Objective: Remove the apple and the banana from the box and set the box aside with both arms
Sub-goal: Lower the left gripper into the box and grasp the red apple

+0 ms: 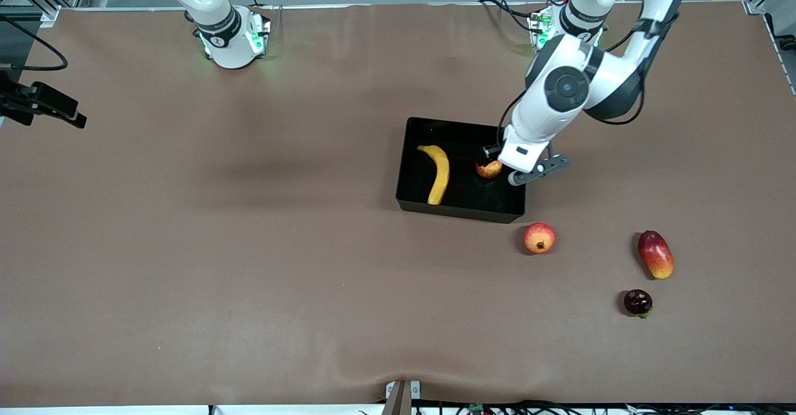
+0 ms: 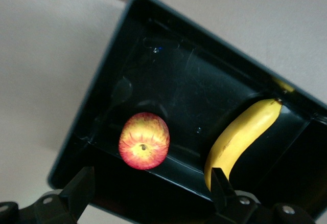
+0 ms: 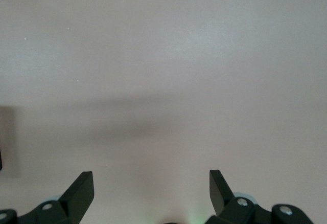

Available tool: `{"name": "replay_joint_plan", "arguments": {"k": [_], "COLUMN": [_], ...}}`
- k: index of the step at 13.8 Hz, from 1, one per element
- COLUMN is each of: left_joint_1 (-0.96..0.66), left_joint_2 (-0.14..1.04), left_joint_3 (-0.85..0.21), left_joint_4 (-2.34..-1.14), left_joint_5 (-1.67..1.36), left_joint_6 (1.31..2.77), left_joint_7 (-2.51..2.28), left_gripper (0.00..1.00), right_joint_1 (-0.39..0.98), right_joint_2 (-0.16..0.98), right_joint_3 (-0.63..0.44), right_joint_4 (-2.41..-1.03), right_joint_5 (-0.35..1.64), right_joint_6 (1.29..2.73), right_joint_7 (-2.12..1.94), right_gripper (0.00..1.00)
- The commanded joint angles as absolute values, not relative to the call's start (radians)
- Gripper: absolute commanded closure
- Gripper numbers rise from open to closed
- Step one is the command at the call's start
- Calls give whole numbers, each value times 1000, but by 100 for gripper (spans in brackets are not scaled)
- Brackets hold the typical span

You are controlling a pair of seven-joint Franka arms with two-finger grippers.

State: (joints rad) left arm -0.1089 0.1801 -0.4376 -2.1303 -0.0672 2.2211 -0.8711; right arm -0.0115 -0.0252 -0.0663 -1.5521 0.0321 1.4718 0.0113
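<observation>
Left wrist view: our left gripper point(image 2: 150, 196), spread and empty, hangs over the apple point(image 2: 144, 140); we should centre it, then descend.

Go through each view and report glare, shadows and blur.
Front view: soft arm shadows on the brown table; image sharp. Left wrist view: faint reflections on the glossy black plastic box; streaked red apple and curved yellow banana slightly soft, open left gripper dark. Right wrist view: a broad blurred shadow band on bare table beyond the open right gripper.

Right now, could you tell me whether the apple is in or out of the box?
In: the apple lies on the box floor beside the banana.
</observation>
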Motion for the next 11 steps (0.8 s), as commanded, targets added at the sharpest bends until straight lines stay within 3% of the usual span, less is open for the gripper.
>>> {"name": "replay_joint_plan", "arguments": {"k": [1,11], "left_joint_1": [-114,-126], "left_joint_2": [193,316], "left_joint_3": [-437,-437], "left_joint_4": [-2183,-2226], "left_joint_5": [-75,-26], "left_joint_6": [2296,2399], "left_joint_7": [-885,-887], "left_gripper": [0,0], "right_joint_1": [-15,-12], "right_joint_2": [-48,-48], "right_joint_3": [-63,-63], "right_joint_4": [-1575,-1577], "right_joint_5": [20,20], "right_joint_6": [1476,1474], "right_joint_7": [12,12], "right_gripper": [0,0]}}
